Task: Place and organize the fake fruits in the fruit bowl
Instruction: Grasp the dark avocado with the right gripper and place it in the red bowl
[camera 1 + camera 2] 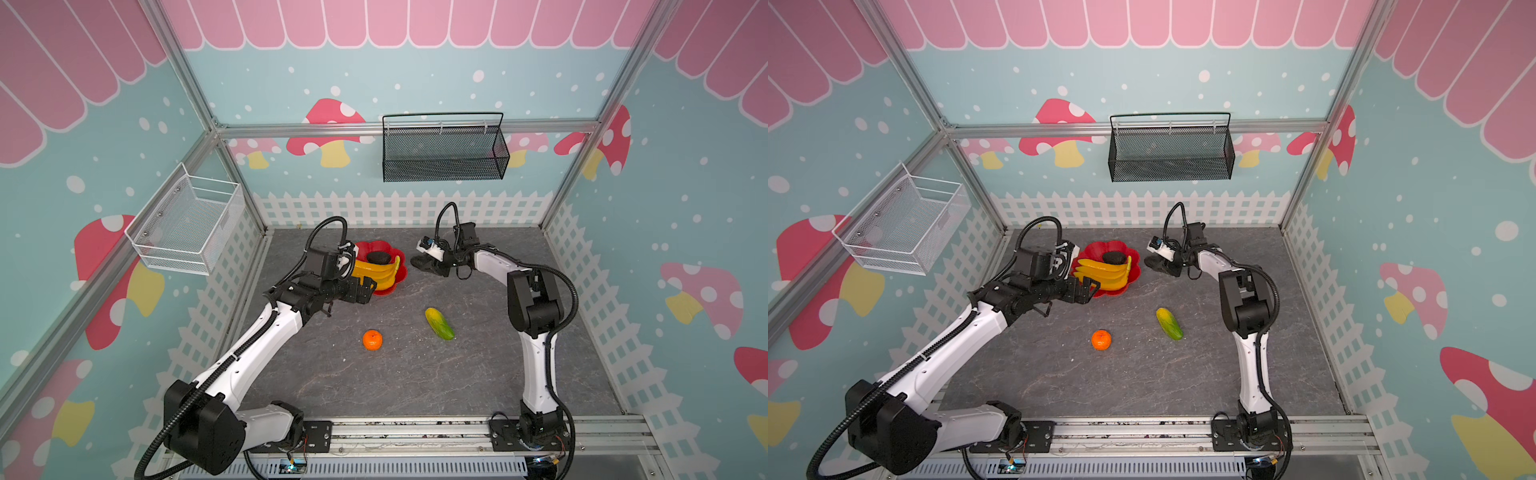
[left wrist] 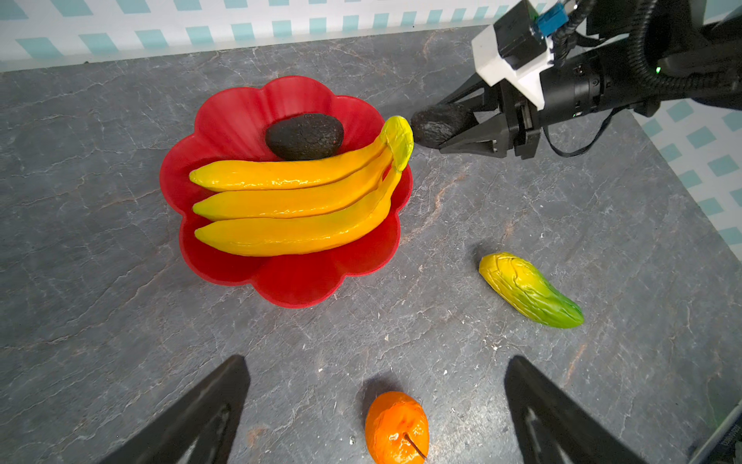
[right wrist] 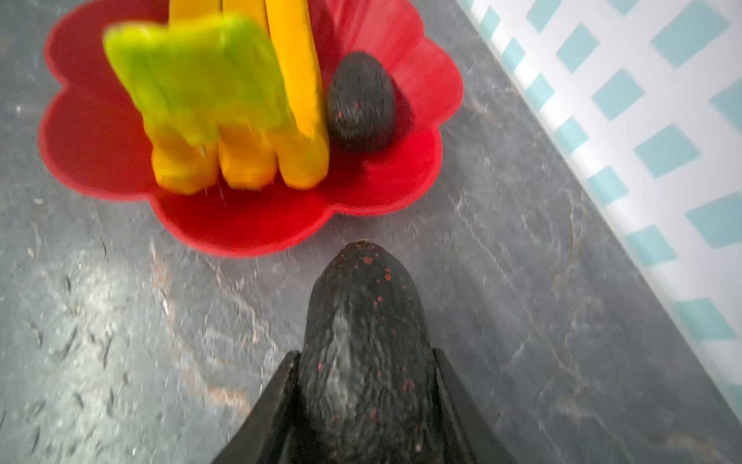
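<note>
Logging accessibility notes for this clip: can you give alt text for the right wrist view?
The right gripper grips a dark avocado by its sides, just short of the red fruit bowl. In the bowl lie a banana bunch and a second avocado.

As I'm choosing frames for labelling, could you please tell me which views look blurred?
Right wrist view: motion-smeared, worst on the banana bunch and tabletop; the avocado in the right gripper reads clearer. Left wrist view: sharp, glare on that bunch. Both top views: sharp, evenly lit.

My top views look steeply down from the front, far off; both wrist views face the bowl (image 2: 289, 281) closely.
</note>
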